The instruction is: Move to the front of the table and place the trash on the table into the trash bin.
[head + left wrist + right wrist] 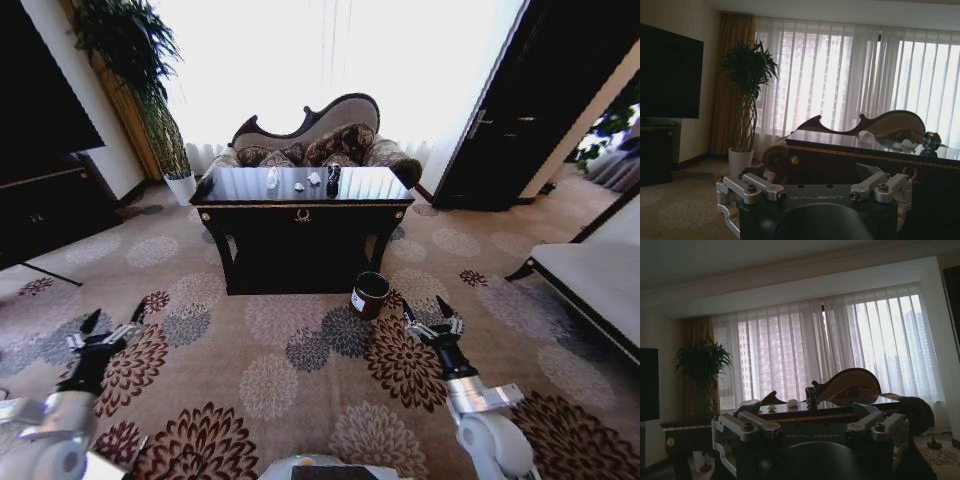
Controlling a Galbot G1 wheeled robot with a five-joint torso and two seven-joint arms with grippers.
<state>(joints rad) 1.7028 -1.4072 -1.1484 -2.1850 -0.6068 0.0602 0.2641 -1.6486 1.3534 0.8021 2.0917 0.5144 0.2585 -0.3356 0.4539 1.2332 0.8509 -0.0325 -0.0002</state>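
From the head camera, the table (pixel 302 212) stands ahead on the patterned carpet (pixel 270 385), a sofa (pixel 320 140) behind it; on its glossy top lie white paper wads (pixel 272 179) and a dark crushed can (pixel 333 180); the trash bin (pixel 369 295) sits on the floor by the table's front right leg; the left gripper (pixel 112 327) and right gripper (pixel 432 316) hover just above table-top height, well short of the table, fingers spread, holding nothing.

The left wrist camera shows the tabletop (pixel 870 146) with a paper wad (pixel 866 136) and the can (pixel 931 140); a potted plant (pixel 746 100) stands beside the curtains.

The right wrist camera shows a wad (pixel 792 403) and the can (pixel 811 396) on the table edge (pixel 790 415).
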